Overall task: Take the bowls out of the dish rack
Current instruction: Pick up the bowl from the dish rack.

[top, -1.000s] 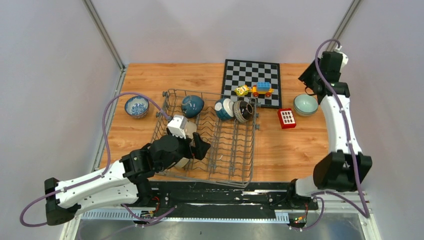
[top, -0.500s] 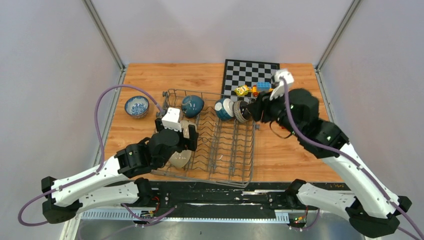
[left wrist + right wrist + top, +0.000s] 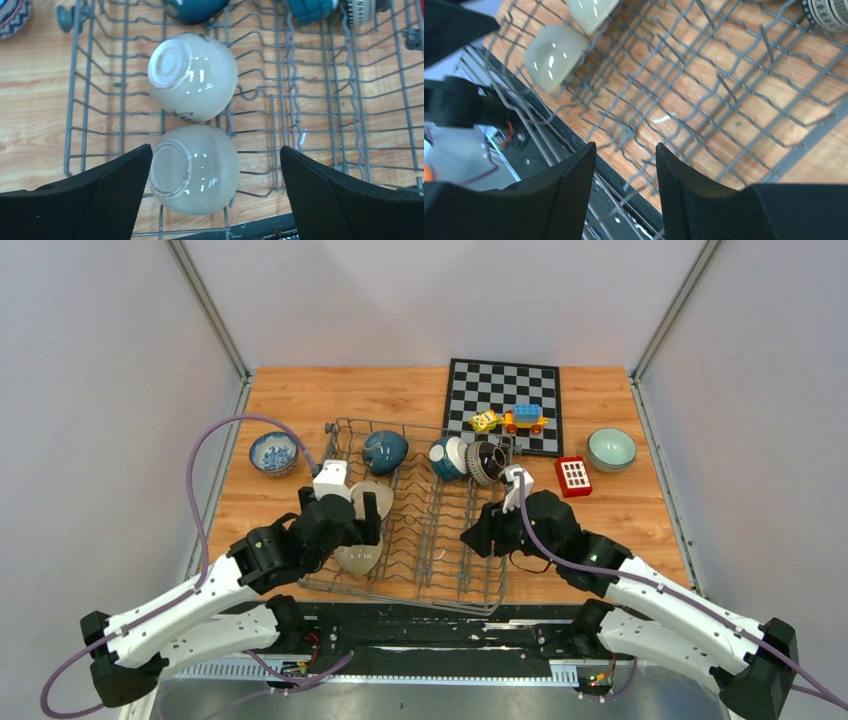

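Observation:
The grey wire dish rack (image 3: 455, 540) holds two beige bowls (image 3: 192, 77) (image 3: 195, 170) at its left. A dark teal bowl (image 3: 385, 451), a teal-and-white one (image 3: 447, 458) and a striped one (image 3: 487, 462) stand along its far side. My left gripper (image 3: 215, 170) is open and straddles the nearer beige bowl, which lies tilted with its foot beside the left finger. My right gripper (image 3: 624, 165) hovers over the rack's front right part, partly open, with only wire below it. A patterned bowl (image 3: 273, 452) and a celadon bowl (image 3: 611, 449) sit on the table.
A chessboard (image 3: 503, 405) lies behind the rack with toy blocks (image 3: 524, 419) on it. A red block (image 3: 573, 476) sits right of the rack. The black mounting rail (image 3: 450, 635) runs just in front of the rack.
My right arm swung from beside the celadon bowl, past the striped bowl, down to the rack's front right. My left gripper shifted slightly left and back over the beige bowls.

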Available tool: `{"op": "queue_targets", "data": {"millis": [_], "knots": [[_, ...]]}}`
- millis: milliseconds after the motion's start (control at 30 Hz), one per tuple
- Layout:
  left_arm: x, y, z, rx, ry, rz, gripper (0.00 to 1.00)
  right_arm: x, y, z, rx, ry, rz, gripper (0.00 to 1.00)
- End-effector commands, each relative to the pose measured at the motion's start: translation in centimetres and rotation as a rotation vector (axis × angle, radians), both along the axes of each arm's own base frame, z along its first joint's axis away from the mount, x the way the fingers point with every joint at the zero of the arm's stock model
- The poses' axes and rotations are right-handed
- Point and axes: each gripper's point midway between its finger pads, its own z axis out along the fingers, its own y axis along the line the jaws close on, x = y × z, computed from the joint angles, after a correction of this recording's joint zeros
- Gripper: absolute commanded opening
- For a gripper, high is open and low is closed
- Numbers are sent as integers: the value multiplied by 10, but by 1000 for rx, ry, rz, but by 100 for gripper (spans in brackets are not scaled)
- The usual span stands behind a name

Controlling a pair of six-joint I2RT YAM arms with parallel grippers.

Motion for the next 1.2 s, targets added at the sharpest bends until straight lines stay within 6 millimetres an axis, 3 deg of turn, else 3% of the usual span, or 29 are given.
{"op": "queue_targets", "data": {"millis": [0,100,233,367,633,700,900,1167], "knots": [[-8,18,-22,-32,88,29,99,23,24,45,197,-85,-65,51],[-8,3,-19,-96,88,-30,99,48,3,45,98,-130,-216,51],[1,-42,6,-224,35,-164,99,77,-30,38,-4,-124,-370,51],[24,-87,30,-298,-14,-257,99,110,-61,32,36,-57,-473,50],[73,-167,57,-485,-4,-359,96,150,-80,27,-70,-56,-524,56],[84,-183,53,-499,21,-361,96,156,-82,24,-73,-50,-536,57],[115,-189,35,-571,84,-211,94,175,-81,13,-73,-19,-538,57],[167,-156,5,-626,153,-140,93,194,-66,18,-60,-31,-474,58]]}}
